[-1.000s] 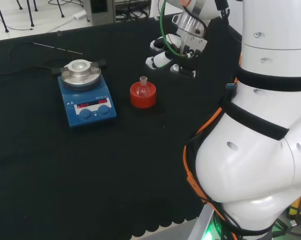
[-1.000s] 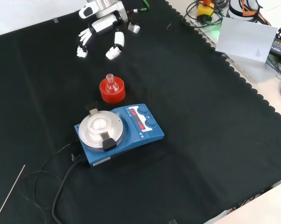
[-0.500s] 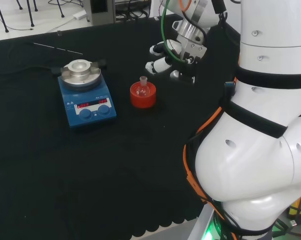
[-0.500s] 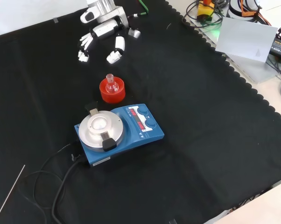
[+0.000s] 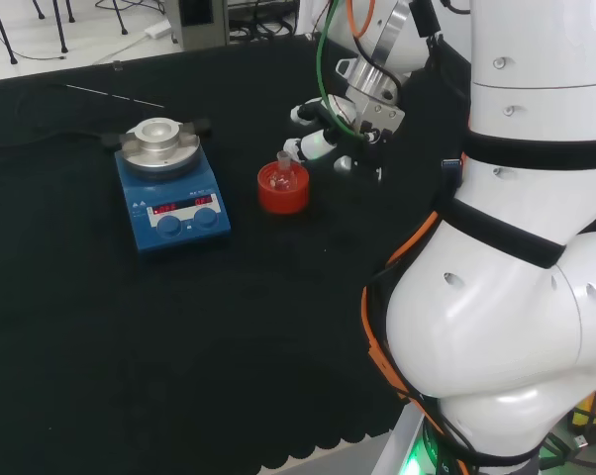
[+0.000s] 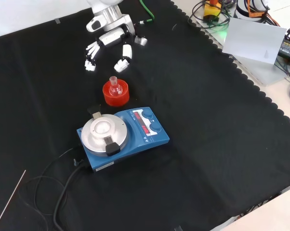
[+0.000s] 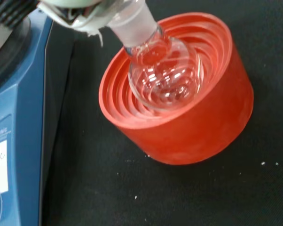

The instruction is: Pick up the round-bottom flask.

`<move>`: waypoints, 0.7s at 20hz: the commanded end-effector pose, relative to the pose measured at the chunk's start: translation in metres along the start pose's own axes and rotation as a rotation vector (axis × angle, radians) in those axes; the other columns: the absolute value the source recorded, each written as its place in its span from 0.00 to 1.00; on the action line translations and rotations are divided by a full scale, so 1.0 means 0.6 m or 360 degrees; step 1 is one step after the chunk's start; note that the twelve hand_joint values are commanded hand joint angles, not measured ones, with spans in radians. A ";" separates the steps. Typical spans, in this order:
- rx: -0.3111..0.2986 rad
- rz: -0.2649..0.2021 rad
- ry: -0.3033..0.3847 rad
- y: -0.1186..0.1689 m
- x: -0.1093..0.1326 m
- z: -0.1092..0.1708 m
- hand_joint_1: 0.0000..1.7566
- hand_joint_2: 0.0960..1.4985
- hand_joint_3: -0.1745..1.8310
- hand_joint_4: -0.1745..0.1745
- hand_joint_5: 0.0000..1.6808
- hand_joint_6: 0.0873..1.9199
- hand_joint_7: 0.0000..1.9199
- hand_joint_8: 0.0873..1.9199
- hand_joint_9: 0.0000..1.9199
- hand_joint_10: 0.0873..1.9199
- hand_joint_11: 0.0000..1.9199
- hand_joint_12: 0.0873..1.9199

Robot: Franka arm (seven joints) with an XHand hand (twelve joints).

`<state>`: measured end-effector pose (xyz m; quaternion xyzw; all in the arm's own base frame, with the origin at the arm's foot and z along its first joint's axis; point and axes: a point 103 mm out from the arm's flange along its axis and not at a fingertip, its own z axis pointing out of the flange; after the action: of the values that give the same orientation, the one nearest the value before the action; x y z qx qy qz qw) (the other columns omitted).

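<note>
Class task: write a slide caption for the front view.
Open hand poised beyond the round-bottom flask in its red stand.

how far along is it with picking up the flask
Done: the hand is close beside the round-bottom flask, fingers bent and open. In hand: lining up on the flask's neck. Left: closing the fingers round it and lifting, since the flask sits in its red ribbed stand, next to the blue hotplate.

This is a laboratory bench. A black cloth (image 6: 222,144) covers it, and on the cloth stands a blue stirrer plate (image 6: 122,136) with a round metal top. Just beside the plate a clear glass flask (image 6: 115,86) sits in a red ribbed stand (image 6: 116,95). Cables and electronics (image 6: 217,9) lie beyond the cloth's edge.
</note>
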<state>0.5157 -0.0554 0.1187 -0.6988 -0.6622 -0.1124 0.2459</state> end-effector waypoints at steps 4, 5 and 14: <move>-0.0021 -0.0032 0.0046 0.001 -0.011 0.033 0.50 0.32 0.50 0.47 0.31 0.00 0.13 0.29 0.19 0.31 0.00 0.71; -0.0024 -0.0032 0.0057 0.001 -0.012 0.036 0.51 0.32 0.50 0.47 0.31 0.00 0.13 0.29 0.19 0.31 0.00 0.71; -0.0048 -0.0066 0.0117 -0.002 -0.009 0.068 0.51 0.31 0.51 0.48 0.32 0.00 0.13 0.29 0.19 0.31 0.00 0.71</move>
<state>0.5095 -0.0432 0.0863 -0.6864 -0.6643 -0.1467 0.2570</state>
